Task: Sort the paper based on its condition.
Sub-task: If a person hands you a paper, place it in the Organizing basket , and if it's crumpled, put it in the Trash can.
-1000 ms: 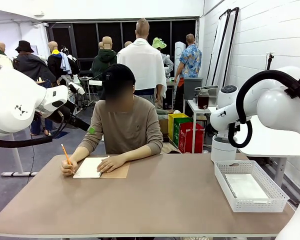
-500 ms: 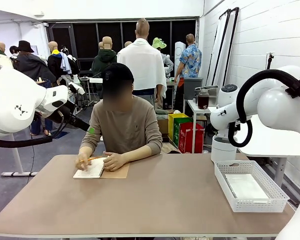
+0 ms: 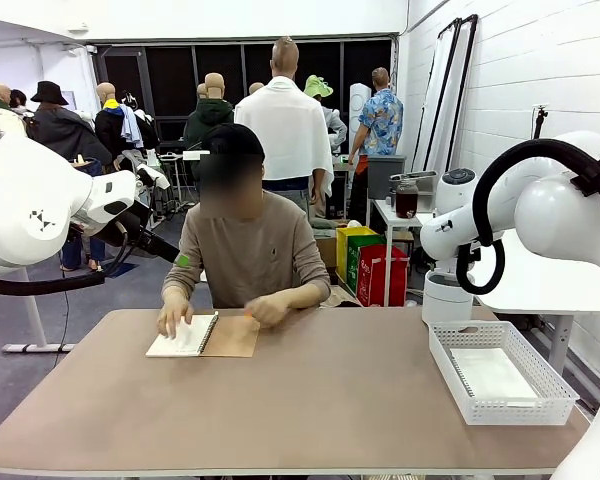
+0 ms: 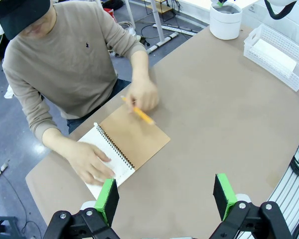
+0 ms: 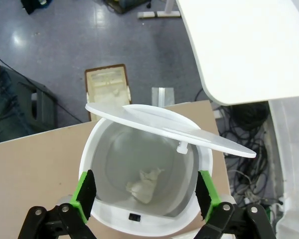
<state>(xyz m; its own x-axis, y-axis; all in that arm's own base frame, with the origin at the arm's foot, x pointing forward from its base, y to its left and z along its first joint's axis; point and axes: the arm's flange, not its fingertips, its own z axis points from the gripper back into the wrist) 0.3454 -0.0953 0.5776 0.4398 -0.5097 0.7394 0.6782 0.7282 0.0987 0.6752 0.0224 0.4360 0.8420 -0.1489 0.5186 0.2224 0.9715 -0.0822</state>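
A flat white sheet of paper (image 3: pixel 492 375) lies in the white lattice basket (image 3: pixel 555 385) at the table's right; the left wrist view has the sheet (image 4: pixel 275 50) in that basket (image 4: pixel 254 37) too. A crumpled piece of paper (image 5: pixel 142 185) sits at the bottom of a white lidded bin (image 5: pixel 97 149). My right gripper (image 5: pixel 145 196) hangs open straight above that bin. High over the table, my left gripper (image 4: pixel 166 196) stands open with nothing between its fingers. Below it a person presses one hand on the white page (image 4: pixel 120 167) of a spiral notebook (image 4: pixel 139 139).
The person's other hand holds an orange pencil (image 4: pixel 138 112) just above the notebook's brown cover (image 3: pixel 232 338). The bin (image 3: pixel 445 298) stands at the table's far right corner, behind the basket. The bin's swing lid (image 5: pixel 164 127) is tilted open.
The person moved the pencil from one hand to the other and lifted it off the notebook, while the first hand settled flat on the page. Neither arm has moved.
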